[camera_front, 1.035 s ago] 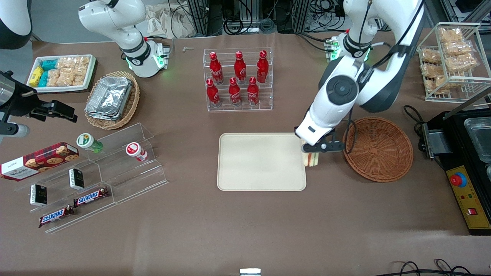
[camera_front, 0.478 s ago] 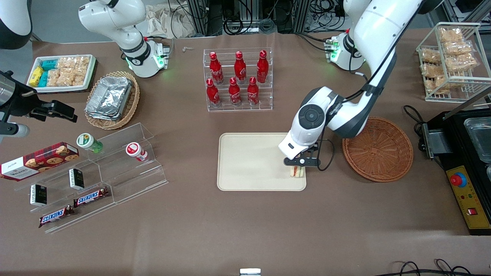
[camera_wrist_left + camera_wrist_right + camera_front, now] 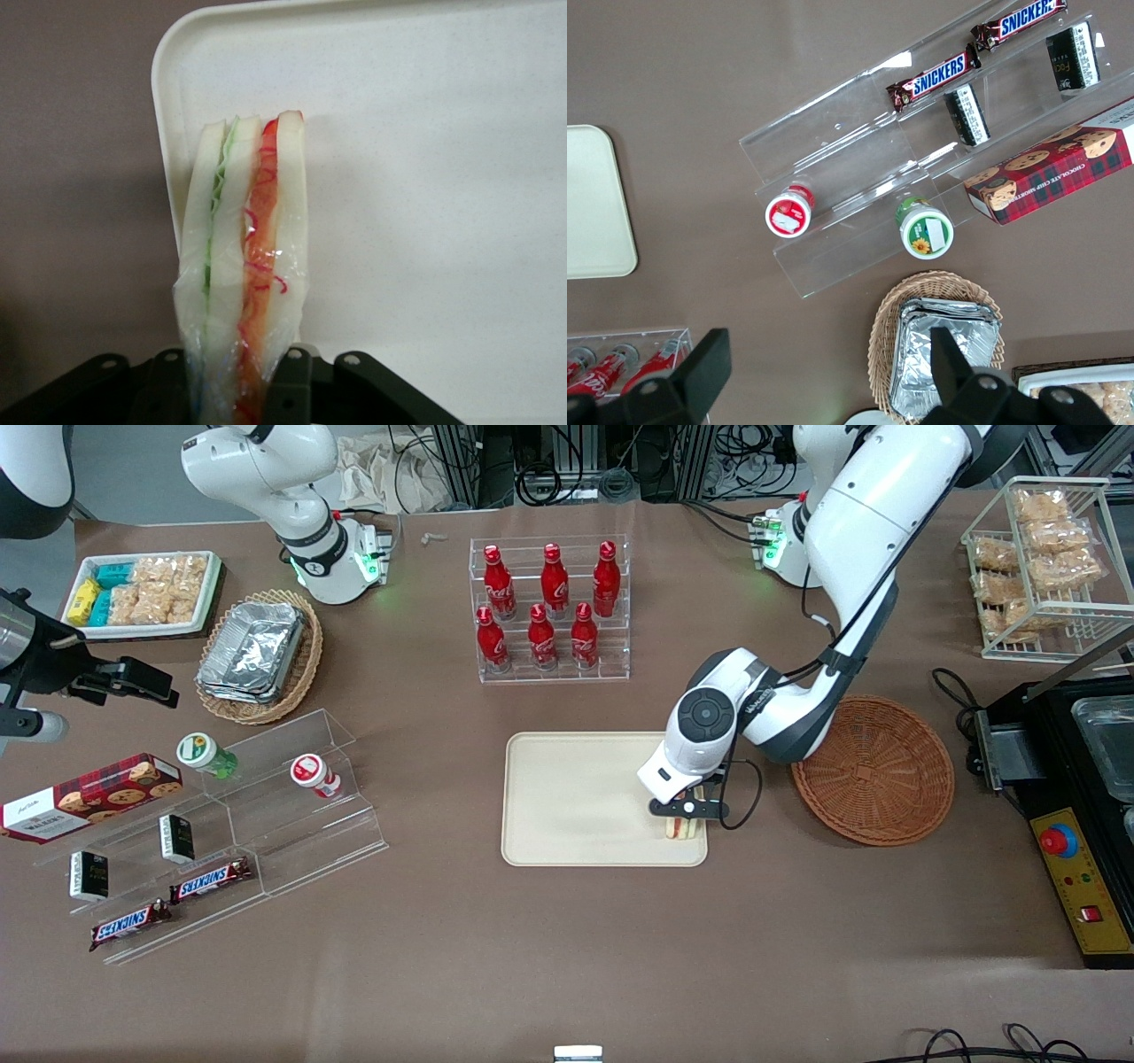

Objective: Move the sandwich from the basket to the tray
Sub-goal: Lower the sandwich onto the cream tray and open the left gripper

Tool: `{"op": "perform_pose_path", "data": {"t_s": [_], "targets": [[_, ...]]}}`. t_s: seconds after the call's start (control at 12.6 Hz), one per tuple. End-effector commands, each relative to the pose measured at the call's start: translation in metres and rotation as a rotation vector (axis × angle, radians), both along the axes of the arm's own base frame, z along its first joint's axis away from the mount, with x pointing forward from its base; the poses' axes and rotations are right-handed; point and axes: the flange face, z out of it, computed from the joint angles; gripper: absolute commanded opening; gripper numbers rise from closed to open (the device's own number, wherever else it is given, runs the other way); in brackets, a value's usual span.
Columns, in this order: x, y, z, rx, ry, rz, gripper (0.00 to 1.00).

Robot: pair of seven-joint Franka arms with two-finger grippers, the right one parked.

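The sandwich [image 3: 682, 829] [image 3: 244, 266] is a wrapped wedge of white bread with green and red filling. It stands on edge at the corner of the cream tray [image 3: 576, 797] [image 3: 425, 177] nearest the basket and the front camera. My left gripper [image 3: 684, 815] [image 3: 237, 385] is directly over it and shut on the sandwich, a black finger pressing each bread face. The reddish-brown wicker basket [image 3: 873, 769] sits beside the tray toward the working arm's end and holds nothing.
A clear rack of red bottles [image 3: 549, 609] stands farther from the front camera than the tray. A wire rack of snack bags [image 3: 1045, 558] and a black machine [image 3: 1076, 797] lie toward the working arm's end. Acrylic shelves [image 3: 221, 824] with snacks lie toward the parked arm's end.
My left gripper carried the sandwich from beside the tray's edge near the basket onto the tray's corner and lowered it. It stayed shut on the sandwich throughout.
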Motion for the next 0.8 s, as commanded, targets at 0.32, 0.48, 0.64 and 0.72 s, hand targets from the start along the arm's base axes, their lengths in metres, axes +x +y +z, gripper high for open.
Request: {"op": "perform_pose_path", "data": {"t_s": [0.32,0.48,0.64,0.72], "targets": [[0.020,-0.009,0.015,-0.009,-0.042,0.016,1.00],[0.017,-0.012,0.033,0.030,-0.063,-0.004,1.00],[0.024,0.003,0.083,0.019,-0.086,0.054,1.00],[0.022,0.003,0.118,-0.020,-0.096,0.086,1.00]]}}
